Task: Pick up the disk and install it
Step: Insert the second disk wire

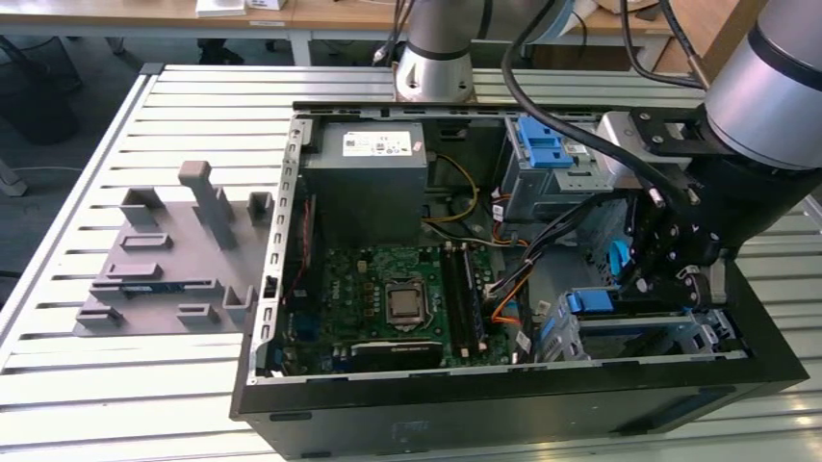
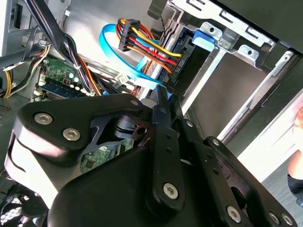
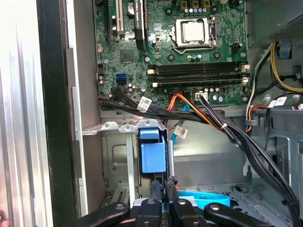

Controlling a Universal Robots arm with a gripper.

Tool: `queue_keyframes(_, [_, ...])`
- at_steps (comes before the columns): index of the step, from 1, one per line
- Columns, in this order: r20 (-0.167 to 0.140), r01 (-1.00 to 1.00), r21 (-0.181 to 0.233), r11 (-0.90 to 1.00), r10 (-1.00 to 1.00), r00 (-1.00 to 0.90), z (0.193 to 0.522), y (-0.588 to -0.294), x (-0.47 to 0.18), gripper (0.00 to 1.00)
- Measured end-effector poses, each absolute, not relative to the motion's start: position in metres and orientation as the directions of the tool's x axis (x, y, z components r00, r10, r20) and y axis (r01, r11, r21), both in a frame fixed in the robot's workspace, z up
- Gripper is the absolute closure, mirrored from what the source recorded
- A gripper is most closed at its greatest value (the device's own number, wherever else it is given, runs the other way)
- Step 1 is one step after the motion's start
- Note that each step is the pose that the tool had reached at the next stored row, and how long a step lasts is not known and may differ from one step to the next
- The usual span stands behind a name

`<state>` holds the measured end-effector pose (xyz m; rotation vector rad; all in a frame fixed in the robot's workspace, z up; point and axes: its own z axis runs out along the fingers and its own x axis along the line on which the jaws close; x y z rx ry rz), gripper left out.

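The black two-finger gripper (image 3: 164,182) is clenched: in the first wrist view its fingertips stand almost together, pinching a thin blue plastic edge. That edge belongs to the disk (image 3: 204,201), a flat drive in a blue plastic carrier bracket. Its blue frame shows as a strip just under the fingers, low in the bay of the case; the silver body is mostly hidden by the gripper's linkage. In the second wrist view the fingers (image 2: 163,101) close on the same blue rim, with a sliver of pale metal beside them.

Just beyond the fingertips sits a blue plastic latch piece (image 3: 152,153), upright in the grey sheet-metal drive cage (image 3: 118,161). A bundle of black, orange and red cables (image 3: 199,116) crosses between the cage and the green motherboard (image 3: 156,52), whose square silver processor socket (image 3: 194,30) holds a processor. Near the cage a black connector with red, yellow and orange wires (image 2: 142,42) hangs beside a looped light-blue flat cable (image 2: 108,45).

In the exterior view the arm reaches down into the right end of the open black computer case (image 1: 514,414). The large grey box-shaped power supply (image 1: 372,164) is at the far end. The case lies on a slatted aluminium table (image 1: 192,106), and a grey moulded fixture tray (image 1: 167,260) rests to the exterior view's left
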<state>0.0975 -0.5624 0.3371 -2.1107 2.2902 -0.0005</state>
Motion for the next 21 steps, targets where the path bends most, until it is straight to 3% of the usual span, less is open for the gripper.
queue_keyframes(21, [-0.02, -0.995, -0.018, 0.094, -0.995, -0.094, 0.3349, -0.5624, 0.1009, 0.84])
